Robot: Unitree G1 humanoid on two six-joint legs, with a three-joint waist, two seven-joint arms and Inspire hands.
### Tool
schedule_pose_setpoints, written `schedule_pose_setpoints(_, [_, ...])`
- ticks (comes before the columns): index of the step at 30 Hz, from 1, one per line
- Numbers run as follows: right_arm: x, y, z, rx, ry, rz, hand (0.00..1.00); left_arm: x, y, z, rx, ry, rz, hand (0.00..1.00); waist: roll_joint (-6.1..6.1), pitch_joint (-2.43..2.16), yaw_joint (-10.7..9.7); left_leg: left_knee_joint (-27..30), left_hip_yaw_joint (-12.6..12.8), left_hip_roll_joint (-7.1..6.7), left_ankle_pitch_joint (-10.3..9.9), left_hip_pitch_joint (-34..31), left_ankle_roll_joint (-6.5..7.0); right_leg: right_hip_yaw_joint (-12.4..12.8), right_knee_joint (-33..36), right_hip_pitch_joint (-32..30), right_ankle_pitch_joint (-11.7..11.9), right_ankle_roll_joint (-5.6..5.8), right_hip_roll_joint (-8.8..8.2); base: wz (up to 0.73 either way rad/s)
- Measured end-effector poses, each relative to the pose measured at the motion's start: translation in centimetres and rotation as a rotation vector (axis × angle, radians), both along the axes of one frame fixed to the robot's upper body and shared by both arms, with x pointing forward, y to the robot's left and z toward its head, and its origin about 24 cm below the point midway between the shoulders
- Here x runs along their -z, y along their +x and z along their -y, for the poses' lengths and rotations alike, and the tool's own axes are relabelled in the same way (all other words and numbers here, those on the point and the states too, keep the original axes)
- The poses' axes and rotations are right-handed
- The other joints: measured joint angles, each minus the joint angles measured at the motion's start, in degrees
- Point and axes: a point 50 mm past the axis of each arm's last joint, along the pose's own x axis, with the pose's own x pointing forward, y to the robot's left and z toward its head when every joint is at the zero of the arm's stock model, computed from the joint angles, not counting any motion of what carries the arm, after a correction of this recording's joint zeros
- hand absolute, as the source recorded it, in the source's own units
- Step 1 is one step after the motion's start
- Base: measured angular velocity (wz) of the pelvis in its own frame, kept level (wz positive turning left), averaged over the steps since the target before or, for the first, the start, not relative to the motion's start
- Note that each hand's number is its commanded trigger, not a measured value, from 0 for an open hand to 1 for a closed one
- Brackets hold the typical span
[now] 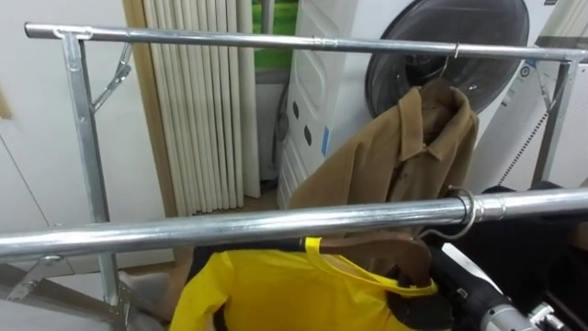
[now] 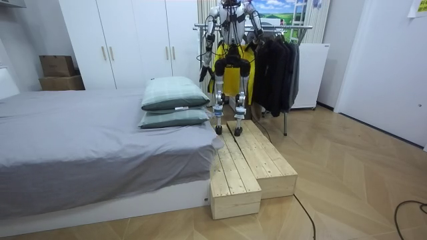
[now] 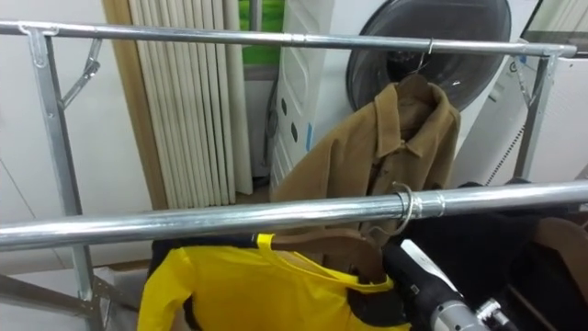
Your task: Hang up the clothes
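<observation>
A yellow garment [image 1: 294, 294] hangs on a wooden hanger [image 1: 390, 248]. The hanger's metal hook [image 1: 467, 216] is looped over the near rail [image 1: 230, 225] of the clothes rack. My right hand [image 1: 459, 280] comes in from the lower right and lies against the hanger's right end, partly under the garment's yellow collar strip [image 1: 386, 278]. A brown jacket [image 1: 404, 156] hangs by its own hook on the far rail [image 1: 276, 39]. In the room view I stand on a wooden platform [image 2: 253, 163] facing the rack [image 2: 280, 30].
Dark clothes [image 1: 542, 225] hang to the right on the near rail. Behind the rack are a cream pleated curtain and a white washing machine with a round dark door [image 1: 450, 46]. A bed [image 2: 100, 147] lies to the room view's left of the platform.
</observation>
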Motion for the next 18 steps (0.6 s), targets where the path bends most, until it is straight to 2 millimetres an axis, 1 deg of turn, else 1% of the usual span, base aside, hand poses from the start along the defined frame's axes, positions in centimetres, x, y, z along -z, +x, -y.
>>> schedule_pose_setpoints(7, [-0.01,0.00,0.09,0.015,-0.001,-0.002,0.00,0.09,-0.13,0.06,-0.036,-0.023,0.003,0.00,0.04,0.03,-0.23,0.09,0.13,0.04,-0.04,-0.01,0.02,0.10,0.10,-0.11,0.00,0.00,-0.12,0.00])
schedule_pose_setpoints(12, [-0.16,-0.11,0.04,0.041,0.056,0.018,0.00,0.28,-0.58,0.02,-0.073,-0.041,-0.006,0.00,0.07,0.04,-0.15,-0.47,0.47,0.03,-0.05,0.02,0.04,0.36,0.00,-0.21,0.02,0.02,-0.08,-0.02])
schedule_pose_setpoints(16, [-0.43,-0.01,-0.04,0.060,0.105,0.053,0.00,0.27,-0.53,0.08,-0.077,-0.046,0.003,0.00,0.38,0.04,-0.15,-0.68,0.80,0.01,-0.04,0.07,0.05,0.74,-0.14,-0.41,0.02,0.03,0.01,-0.05])
schedule_pose_setpoints(18, [-0.67,0.06,-0.13,0.070,0.133,0.073,0.00,0.28,-0.48,0.19,-0.074,-0.049,0.012,0.00,0.74,0.05,-0.13,-1.04,1.09,0.01,-0.04,0.10,0.07,1.15,-0.10,-0.65,0.02,0.03,0.13,-0.07])
